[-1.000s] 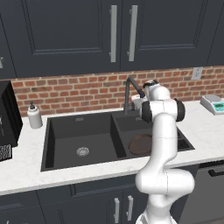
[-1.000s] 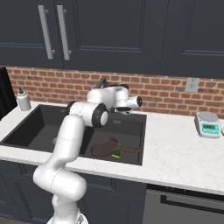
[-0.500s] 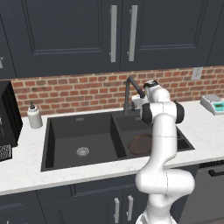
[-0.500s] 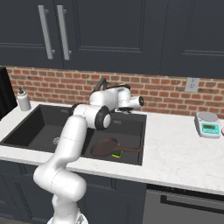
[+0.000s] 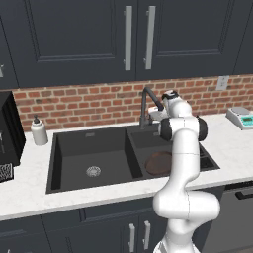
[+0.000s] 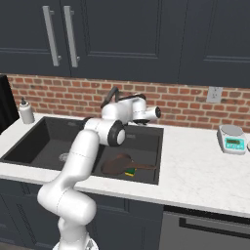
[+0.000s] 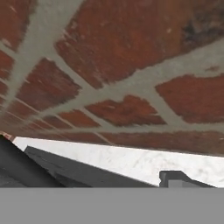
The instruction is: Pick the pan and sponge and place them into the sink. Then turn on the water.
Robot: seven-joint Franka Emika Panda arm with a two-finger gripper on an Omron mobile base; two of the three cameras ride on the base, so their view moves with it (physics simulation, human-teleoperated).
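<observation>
Pan and sponge lie in the sink; the faucet lever is rigid and small, probably best pushed at its tip. Gripper is near the brick wall; I cannot tell how its jaws stand.

No legible text, label, brand or number is seen anywhere. A green display is carried by the scale on the tabletop at about 3 o'clock, but its characters are too small to be read.
</observation>
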